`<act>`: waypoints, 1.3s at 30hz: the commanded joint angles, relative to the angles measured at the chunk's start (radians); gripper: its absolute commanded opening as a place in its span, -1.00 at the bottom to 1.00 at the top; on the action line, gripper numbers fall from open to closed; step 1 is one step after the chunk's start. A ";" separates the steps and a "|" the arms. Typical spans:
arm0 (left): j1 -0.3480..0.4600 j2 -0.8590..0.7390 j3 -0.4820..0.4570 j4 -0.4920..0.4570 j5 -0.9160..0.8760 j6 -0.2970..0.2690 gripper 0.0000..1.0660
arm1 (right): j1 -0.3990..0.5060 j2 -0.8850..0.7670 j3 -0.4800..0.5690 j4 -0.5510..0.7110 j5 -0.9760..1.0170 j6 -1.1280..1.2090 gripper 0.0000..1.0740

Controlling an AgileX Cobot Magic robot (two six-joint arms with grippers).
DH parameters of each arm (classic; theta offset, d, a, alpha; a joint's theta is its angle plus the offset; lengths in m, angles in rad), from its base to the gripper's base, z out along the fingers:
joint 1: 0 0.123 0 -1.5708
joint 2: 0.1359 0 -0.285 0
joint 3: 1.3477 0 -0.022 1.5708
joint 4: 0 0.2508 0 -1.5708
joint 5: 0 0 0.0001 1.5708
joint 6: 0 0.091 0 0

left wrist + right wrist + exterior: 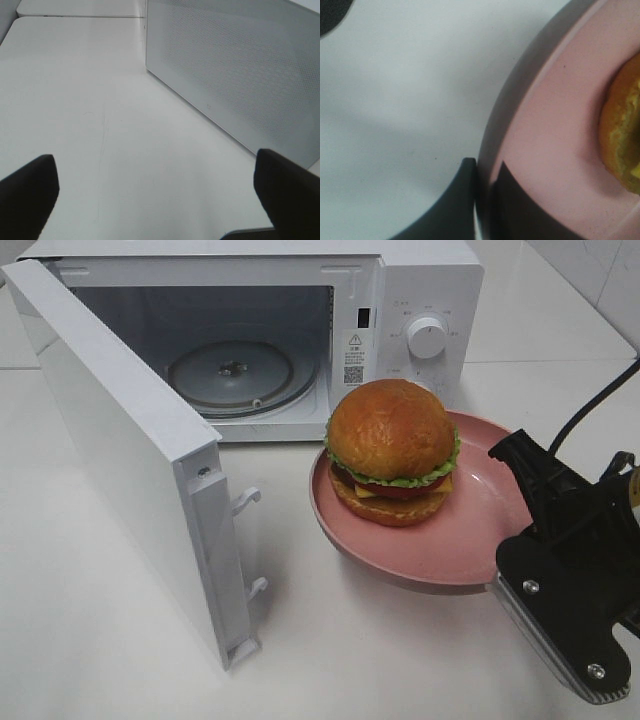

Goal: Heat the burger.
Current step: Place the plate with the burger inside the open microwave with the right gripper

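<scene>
Burger [392,445] stands on pink plate [490,515], on the near side of the open microwave [425,295]. Right pincer [484,200] is clamped on the plate's rim; left pincer [160,200] gapes, empty. Recommendation: keep plate level, slide slowly onto turntable [230,375].

My black right gripper [484,195] at a pink plate's [480,515] rim; on the plate, golden-brown, green-frilled burger [392,452]; behind it, white microwave [425,285], dot-patterned door [240,75].

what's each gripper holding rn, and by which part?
The right gripper is shut on the rim of the pink plate, on the side away from the microwave; the burger sits on it. The left gripper is open, holding nothing.
</scene>
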 commanded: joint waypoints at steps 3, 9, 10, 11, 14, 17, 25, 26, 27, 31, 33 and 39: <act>0.000 -0.016 0.004 -0.007 -0.010 -0.004 0.83 | -0.050 -0.007 -0.003 0.083 -0.102 -0.187 -1.00; 0.000 -0.016 0.004 -0.007 -0.010 -0.004 0.83 | -0.051 0.002 -0.003 0.090 -0.107 -0.234 -1.00; 0.000 -0.016 0.004 -0.007 -0.010 -0.004 0.83 | -0.051 0.002 -0.003 0.090 -0.107 -0.234 -1.00; 0.000 -0.016 0.004 -0.007 -0.010 -0.004 0.83 | -0.051 0.005 -0.003 0.091 -0.107 -0.234 -1.00; 0.000 -0.016 0.004 -0.007 -0.010 -0.004 0.83 | -0.047 0.033 -0.004 0.094 -0.125 -0.234 -1.00; 0.000 -0.016 0.004 -0.007 -0.010 -0.004 0.83 | -0.047 0.041 -0.004 0.093 -0.135 -0.231 -1.00; 0.000 -0.016 0.004 -0.007 -0.010 -0.004 0.83 | -0.047 0.121 -0.088 0.101 -0.135 -0.227 -1.00; 0.000 -0.016 0.004 -0.007 -0.010 -0.004 0.83 | -0.047 0.130 -0.098 0.101 -0.135 -0.227 -1.00; 0.000 -0.016 0.004 -0.007 -0.010 -0.004 0.83 | -0.047 0.130 -0.098 0.101 -0.135 -0.227 -1.00; 0.000 -0.016 0.004 -0.007 -0.010 -0.004 0.83 | -0.044 0.175 -0.144 0.101 -0.134 -0.227 -1.00; 0.000 -0.016 0.004 -0.007 -0.010 -0.004 0.83 | -0.044 0.188 -0.161 0.103 -0.135 -0.227 -1.00; 0.000 -0.016 0.004 -0.007 -0.010 -0.004 0.83 | -0.044 0.232 -0.219 0.127 -0.135 -0.227 -1.00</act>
